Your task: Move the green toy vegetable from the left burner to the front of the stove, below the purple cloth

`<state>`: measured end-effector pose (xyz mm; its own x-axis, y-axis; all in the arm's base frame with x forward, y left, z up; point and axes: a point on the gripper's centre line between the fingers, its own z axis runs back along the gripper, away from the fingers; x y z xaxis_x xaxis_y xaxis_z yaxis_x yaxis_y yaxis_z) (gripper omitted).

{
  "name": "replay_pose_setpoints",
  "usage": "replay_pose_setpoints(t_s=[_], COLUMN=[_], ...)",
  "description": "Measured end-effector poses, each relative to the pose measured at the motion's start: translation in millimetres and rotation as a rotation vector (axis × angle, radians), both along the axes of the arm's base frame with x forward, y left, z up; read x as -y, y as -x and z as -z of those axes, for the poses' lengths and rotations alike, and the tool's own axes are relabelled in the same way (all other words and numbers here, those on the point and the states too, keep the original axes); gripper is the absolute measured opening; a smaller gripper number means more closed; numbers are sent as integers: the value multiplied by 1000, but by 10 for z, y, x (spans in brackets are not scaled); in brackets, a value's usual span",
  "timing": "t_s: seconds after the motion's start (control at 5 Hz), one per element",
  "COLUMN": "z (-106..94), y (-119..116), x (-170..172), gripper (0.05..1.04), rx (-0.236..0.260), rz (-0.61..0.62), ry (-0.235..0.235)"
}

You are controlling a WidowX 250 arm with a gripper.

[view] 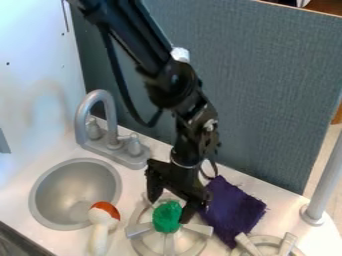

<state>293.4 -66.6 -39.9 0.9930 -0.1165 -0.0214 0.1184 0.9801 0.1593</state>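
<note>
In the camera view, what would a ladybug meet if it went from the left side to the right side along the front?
White thing with an orange top → green thing → purple cloth → grey pole.

A black robot arm (163,80) comes in from the upper left of the frame over a white toy-kitchen bench (284,220). At lower centre its gripper (170,207) hangs with jaws parted about a green lump (166,218) on a burner (139,229). Purple cloth (234,206) lies to the right. At left, a grey faucet (112,120) stands behind a round sink (50,192); an orange-topped white toy (101,225) overlaps its rim.
</note>
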Motion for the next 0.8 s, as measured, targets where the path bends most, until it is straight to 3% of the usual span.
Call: replay_pose_setpoints(t_s=[0.2, 0.4, 0.8], z=[-3, 118, 177], y=[-43, -71, -112], x=[-15, -46, -96], gripper=[1009, 1009, 1009], rx=[10, -29, -33], rz=[-14, -25, -51], ry=[-12, -48, -55])
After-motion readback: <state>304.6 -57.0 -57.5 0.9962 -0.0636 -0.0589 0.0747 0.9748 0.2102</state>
